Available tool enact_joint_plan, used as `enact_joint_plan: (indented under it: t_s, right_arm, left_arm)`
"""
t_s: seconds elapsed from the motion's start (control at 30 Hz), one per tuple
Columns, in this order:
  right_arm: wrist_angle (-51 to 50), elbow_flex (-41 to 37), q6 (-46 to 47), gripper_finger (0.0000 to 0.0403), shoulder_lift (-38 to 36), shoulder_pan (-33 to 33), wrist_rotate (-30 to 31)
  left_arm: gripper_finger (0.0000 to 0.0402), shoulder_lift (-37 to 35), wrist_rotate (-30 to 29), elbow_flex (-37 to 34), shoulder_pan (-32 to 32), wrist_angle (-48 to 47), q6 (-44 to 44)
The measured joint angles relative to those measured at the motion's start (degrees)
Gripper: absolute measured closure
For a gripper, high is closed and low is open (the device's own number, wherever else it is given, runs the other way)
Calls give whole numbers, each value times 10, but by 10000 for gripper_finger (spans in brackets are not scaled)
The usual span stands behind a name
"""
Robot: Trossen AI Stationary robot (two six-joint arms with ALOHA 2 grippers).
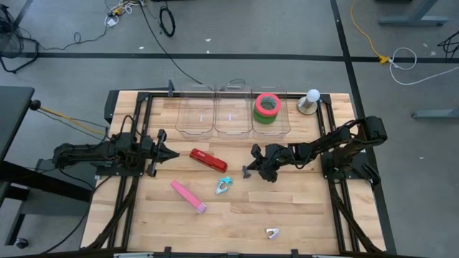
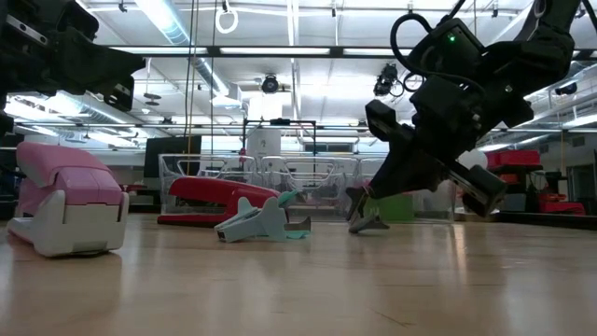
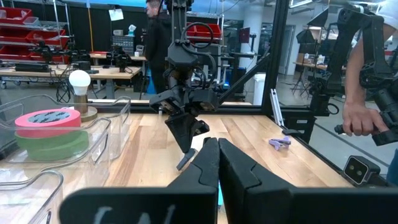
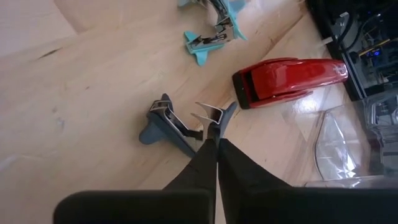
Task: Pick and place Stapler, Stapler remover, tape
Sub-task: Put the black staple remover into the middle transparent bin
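A dark blue-grey stapler remover [image 4: 168, 127] lies on the wood table near its middle, and my right gripper [image 4: 216, 138] is shut at it, slanting down from the right. A red stapler [image 1: 208, 160], a pink stapler [image 1: 188, 196] and a teal stapler remover [image 1: 223, 186] lie to the left of it. A further remover [image 1: 272, 233] sits near the front edge. The tape, a red roll on a green one [image 1: 267, 107], lies in the rightmost clear bin [image 1: 281, 127]. My left gripper [image 1: 174, 153] waits shut at the left, pointing level. My right gripper pinches the remover with its fingertips at the end where its two halves join [image 4: 213, 126]. The fingers come slanting down from the table's right side. The remover's wings rest on the table [image 2: 367, 224], its halves spread open.
Three clear bins [image 1: 215, 115] stand in a row at the far edge, with a lamp bulb [image 1: 310, 100] to their right. Black frame rails run along both table sides. A person's hand [image 3: 357, 118] shows beyond the table's front edge.
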Motion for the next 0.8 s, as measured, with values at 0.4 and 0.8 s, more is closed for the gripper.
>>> enact_joint_plan:
  t_s: [0.4,0.8]
  right_arm:
    - [62,0,109,398,-35,-13,56]
    - [83,0,129,398,-60,-55,92]
  left_arm:
    - [399,0,0,0,0,0,0]
    - [399,0,0,0,0,0,0]
